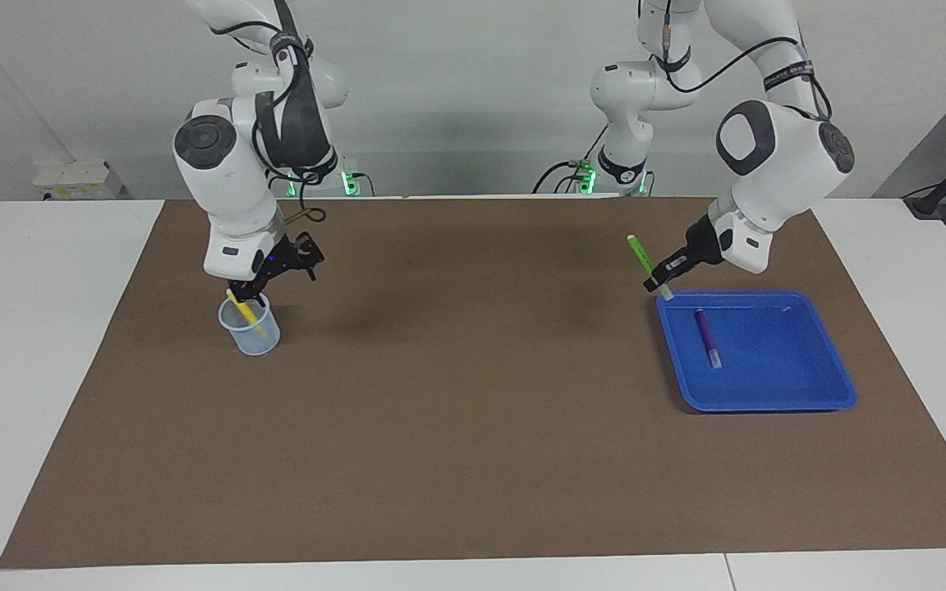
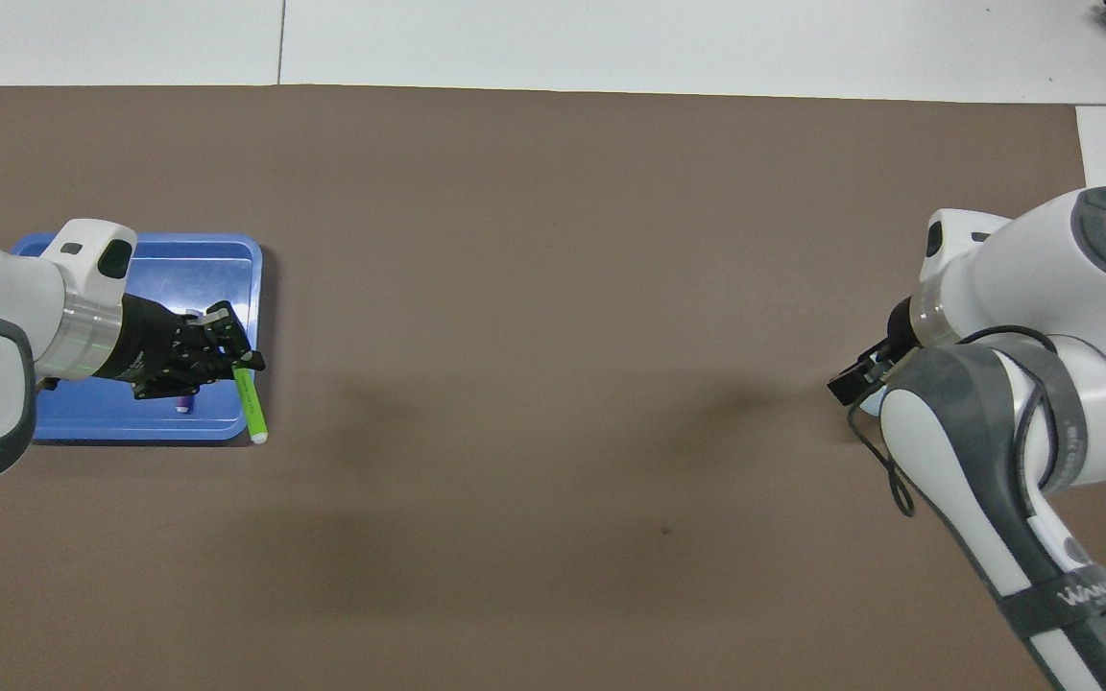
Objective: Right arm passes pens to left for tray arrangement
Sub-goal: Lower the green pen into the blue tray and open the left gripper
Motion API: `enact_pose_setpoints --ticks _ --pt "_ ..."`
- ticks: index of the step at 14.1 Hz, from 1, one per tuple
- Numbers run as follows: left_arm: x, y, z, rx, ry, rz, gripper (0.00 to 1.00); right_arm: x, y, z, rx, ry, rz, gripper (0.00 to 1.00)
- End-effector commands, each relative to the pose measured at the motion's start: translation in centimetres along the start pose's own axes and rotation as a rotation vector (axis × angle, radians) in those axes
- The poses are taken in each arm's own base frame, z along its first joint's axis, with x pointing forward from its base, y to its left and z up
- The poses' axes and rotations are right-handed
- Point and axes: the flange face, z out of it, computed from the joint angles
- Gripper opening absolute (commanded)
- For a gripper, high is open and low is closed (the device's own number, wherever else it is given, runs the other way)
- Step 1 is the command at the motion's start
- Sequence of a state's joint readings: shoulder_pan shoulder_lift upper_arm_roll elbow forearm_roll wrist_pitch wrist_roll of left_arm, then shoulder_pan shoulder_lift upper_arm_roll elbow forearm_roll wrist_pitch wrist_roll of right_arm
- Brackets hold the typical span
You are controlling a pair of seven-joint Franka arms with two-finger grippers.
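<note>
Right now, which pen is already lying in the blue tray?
The purple pen lies flat in the tray. The green pen is up in the left gripper, and the yellow pen stands in the cup.
</note>
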State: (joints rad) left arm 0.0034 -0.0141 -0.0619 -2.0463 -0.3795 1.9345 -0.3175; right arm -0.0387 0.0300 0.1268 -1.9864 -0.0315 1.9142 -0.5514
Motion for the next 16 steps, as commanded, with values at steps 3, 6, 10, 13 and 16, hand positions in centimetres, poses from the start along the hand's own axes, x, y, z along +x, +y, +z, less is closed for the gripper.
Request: enact_pose_setpoints --ticks 3,6,10,13,16 --pt "1.7 -4.0 -0.6 0.120 0.010 0.200 0.00 -5.2 1.5 3.5 -0.083 0.017 -0.185 1.00" --pt "4.2 -7.5 -0.1 0.159 0.002 0.298 0.00 -6.5 2.8 4.9 -0.116 0.043 -0.235 1.00" --pt "7.1 -10.3 1.3 0.213 0.003 0.392 0.00 -8.6 4.6 5.7 -0.117 0.016 -0.273 1.00" --pt "9.2 -12.5 2.8 0.250 0.018 0.426 0.00 -10.7 5.6 7.3 -0.090 -0.004 -0.219 0.95" --pt "10.8 -13.9 3.8 0.266 0.018 0.455 0.00 -10.8 5.6 7.4 -0.084 -0.007 -0.162 0.83"
